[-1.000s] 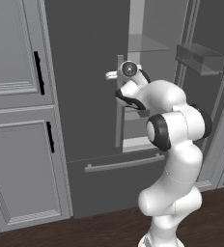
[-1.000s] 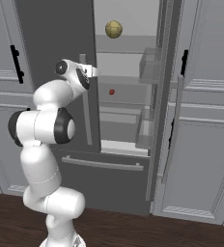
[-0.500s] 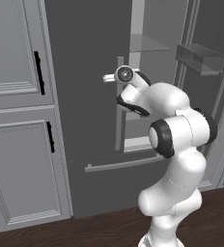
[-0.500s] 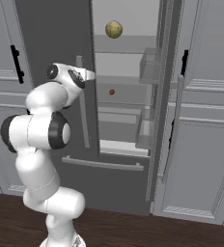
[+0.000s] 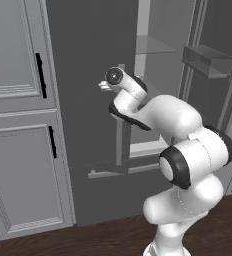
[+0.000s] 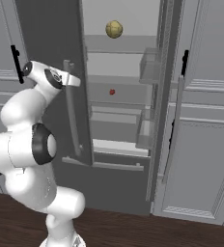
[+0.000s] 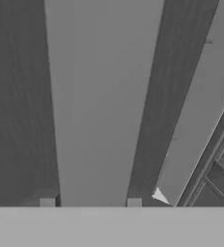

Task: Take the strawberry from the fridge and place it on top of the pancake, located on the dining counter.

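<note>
**A:** Where is the end effector [image 6: 74,80] right now?

**B:** On the fridge's left door, at its vertical bar handle [image 7: 102,101]. In the hand view the pale bar runs straight up between the two finger tips [image 7: 47,202], one on each side, so I read it as clamped around the handle, not spread free.

**A:** And the strawberry [image 6: 112,91]?

**B:** On a middle shelf inside the fridge [image 6: 128,67], a small red blob well back in the pale interior. A yellow-green round fruit [image 6: 114,29] sits on the shelf above it. From the end effector the berry lies to the robot's right and deeper in, past the door's free edge.

**A:** So the door stands between them?

**B:** Partly. The left door [image 6: 51,72] is swung partly out, its broad front face still in view from the right base view; the handle's long axis is upright, running down along the door's free edge. The hand is outside the door, the berry inside.

**A:** How much room is there to get in?

**B:** The opening between the left door edge and the right door's bins [image 6: 150,65] looks fair, but I judge the arm's elbow [image 5: 195,155] bulky beside it. Swinging the door wider would help. The shelf above the berry leaves little height, so an approach would need to come in level, not from above.

**A:** Risks?

**B:** Clipping the door edge or the bins while reaching round.
</note>
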